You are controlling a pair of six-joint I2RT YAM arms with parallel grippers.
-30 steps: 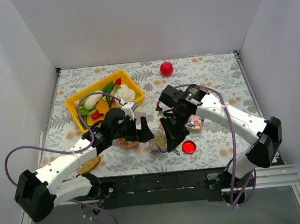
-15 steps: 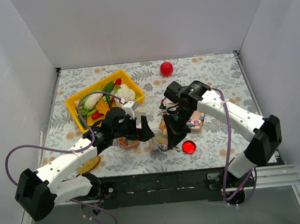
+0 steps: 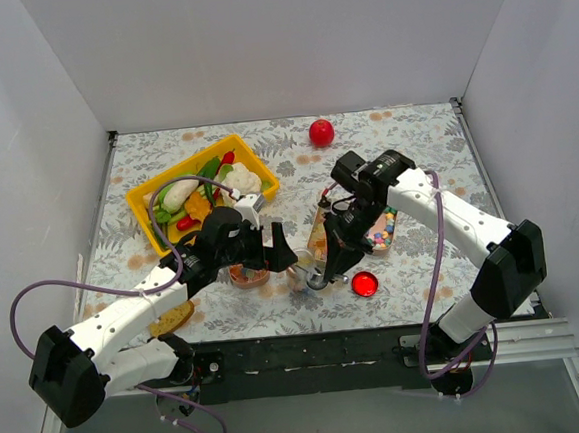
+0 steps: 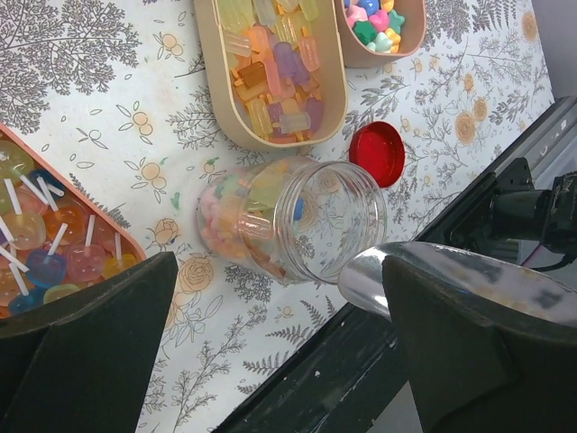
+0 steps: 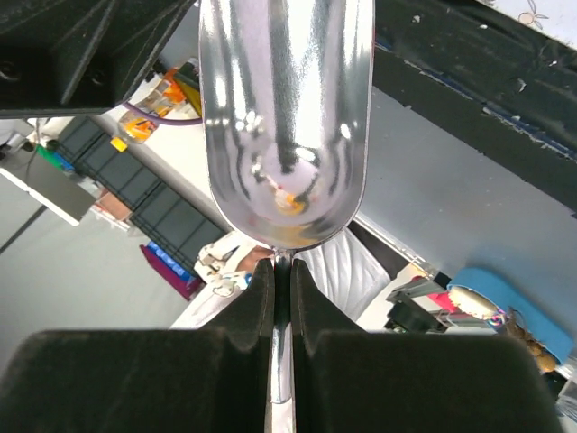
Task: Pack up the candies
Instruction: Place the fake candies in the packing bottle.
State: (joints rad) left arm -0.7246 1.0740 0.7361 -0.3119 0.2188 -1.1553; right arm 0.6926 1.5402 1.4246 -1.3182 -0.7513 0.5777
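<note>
Candies [image 4: 236,216] in clear jar [image 4: 329,212], right gripper [image 5: 282,272] pinching metal scoop [image 5: 284,117]

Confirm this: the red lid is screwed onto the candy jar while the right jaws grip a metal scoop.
Wrong about the lid: the red lid lies on the table beside the jar, as the left wrist view shows. The jaws of the right gripper do grip the metal scoop.

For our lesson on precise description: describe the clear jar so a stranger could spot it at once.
On the floral table, find the long beige tray of pastel gummies. Just past its rounded end, beside a red lid, sits the clear jar: the only see-through container, candies showing through its wall.
</note>
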